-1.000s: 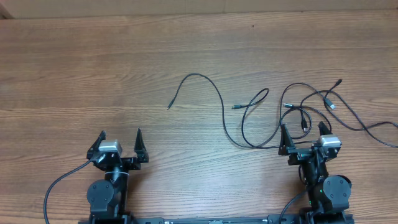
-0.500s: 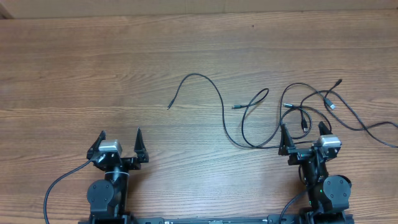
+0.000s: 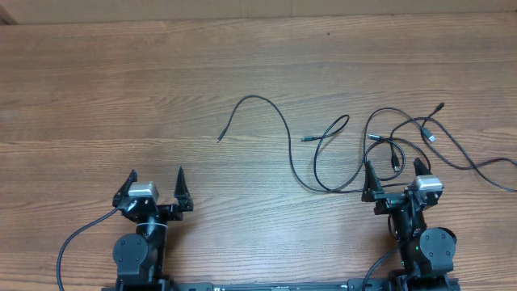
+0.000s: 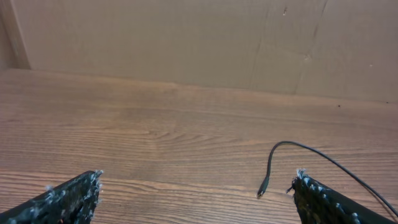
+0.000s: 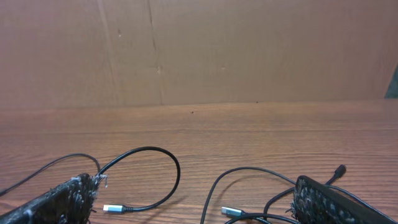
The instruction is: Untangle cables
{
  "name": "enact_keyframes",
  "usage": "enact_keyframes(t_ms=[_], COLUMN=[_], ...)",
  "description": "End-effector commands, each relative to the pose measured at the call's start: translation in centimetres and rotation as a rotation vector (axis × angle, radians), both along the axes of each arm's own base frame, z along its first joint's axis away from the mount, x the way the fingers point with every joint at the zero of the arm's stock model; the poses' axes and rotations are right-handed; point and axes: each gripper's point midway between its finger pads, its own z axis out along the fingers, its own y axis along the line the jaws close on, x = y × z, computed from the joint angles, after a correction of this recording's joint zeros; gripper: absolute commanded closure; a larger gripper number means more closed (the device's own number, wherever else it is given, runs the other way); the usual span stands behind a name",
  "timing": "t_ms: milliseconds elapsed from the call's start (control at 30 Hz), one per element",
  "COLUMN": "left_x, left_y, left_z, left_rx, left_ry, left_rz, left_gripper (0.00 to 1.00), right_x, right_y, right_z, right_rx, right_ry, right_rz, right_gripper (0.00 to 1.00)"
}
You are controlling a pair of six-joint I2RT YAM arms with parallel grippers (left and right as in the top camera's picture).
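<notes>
- Both arms are parked at the near edge of the table point(image 3: 121, 81), neither touching anything. The left gripper point(image 3: 156, 174) has its jaws wide apart and empty, and the right gripper point(image 3: 393, 168) is the same, spread wide with nothing in it.
- The cables point(image 3: 393, 145) are all on the right half of the table. One long cable point(image 3: 257, 98) starts at a free plug end near the middle and arcs loosely rightwards. My left wrist cam shows that plug end point(image 4: 263, 187) lying clear on the wood.
- The rest is a bunch of loops just beyond the right gripper, strands crossing each other and little plugs poking out. One strand runs off toward the right edge of the table. I can't tell how many separate cables are in there.
- Progress-wise I'd say this is barely begun. Only the left stretch of the long cable lies free.
- Left to do: pull apart every crossing in that bunch and lay each cable out on its own.
</notes>
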Motion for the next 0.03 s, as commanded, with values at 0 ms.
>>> enact_keyframes(t_ms=[0], left_x=[-0.04], left_y=[-0.06], left_z=[0.03], left_rx=[0.011], left_ry=[-0.005], left_rz=[-0.006], left_gripper=[0.01], right_x=[0.02], right_y=[-0.09], right_z=[-0.20], right_rx=[-0.004], right_ry=[-0.003], right_rz=[-0.002], right_gripper=[0.00])
